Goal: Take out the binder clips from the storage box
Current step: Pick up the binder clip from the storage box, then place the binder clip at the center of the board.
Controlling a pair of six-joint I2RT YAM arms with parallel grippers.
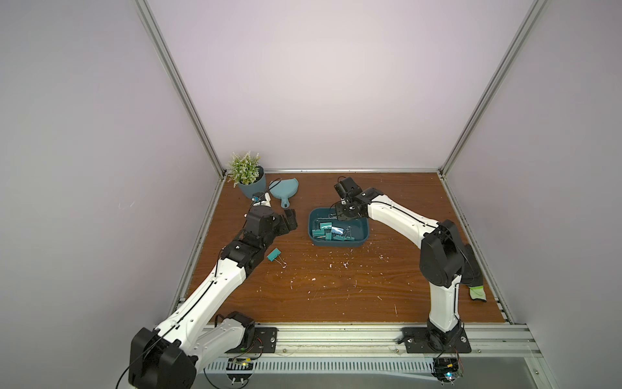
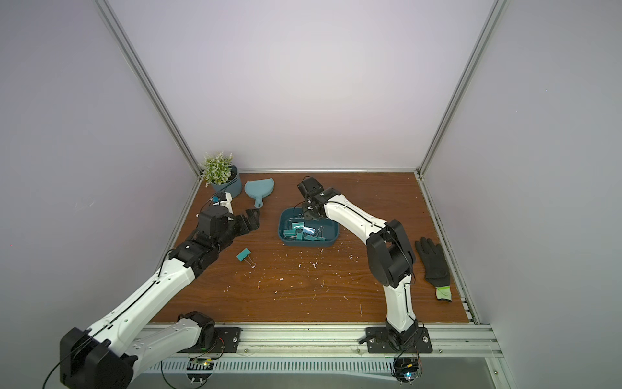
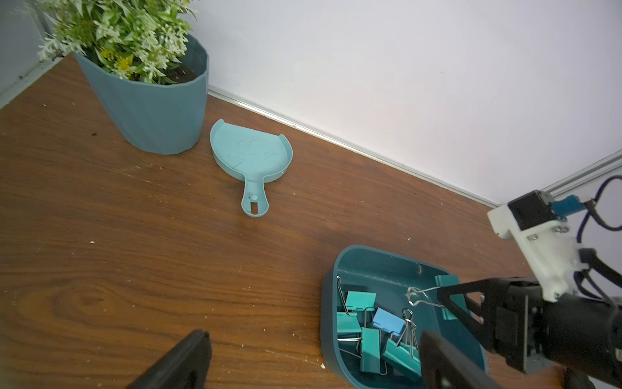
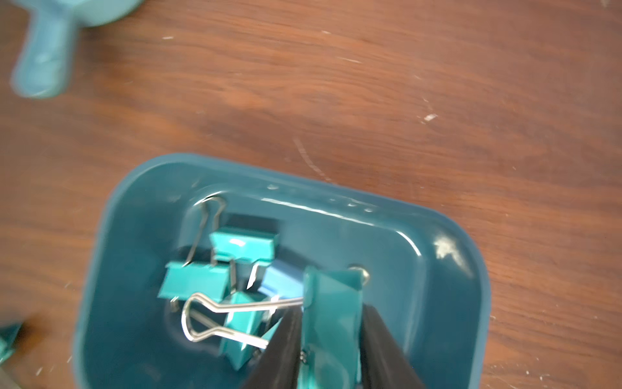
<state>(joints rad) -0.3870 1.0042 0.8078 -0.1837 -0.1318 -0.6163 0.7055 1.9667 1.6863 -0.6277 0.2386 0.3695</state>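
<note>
Now the lift-out step is in hand: the right gripper (image 4: 330, 308), jaws partly closed, pinches a teal binder clip (image 4: 331, 283) by its folded metal body just above the storage box (image 4: 447, 269), with the springy wire loops jutting sideways. Next, I judge, it must rise clear of the low, glossy plastic wall and set the clip on the wood-grain table (image 1: 336, 286), where a lone clip (image 1: 274, 255) lies. The other clips (image 3: 361, 323) sit heaped inside the box. The left gripper (image 1: 291, 220) hangs wide open and empty beside the box.

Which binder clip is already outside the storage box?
The teal binder clip lying on the table beside the left arm; the other clips are in the storage box or gripped by the right claw over it.
</note>
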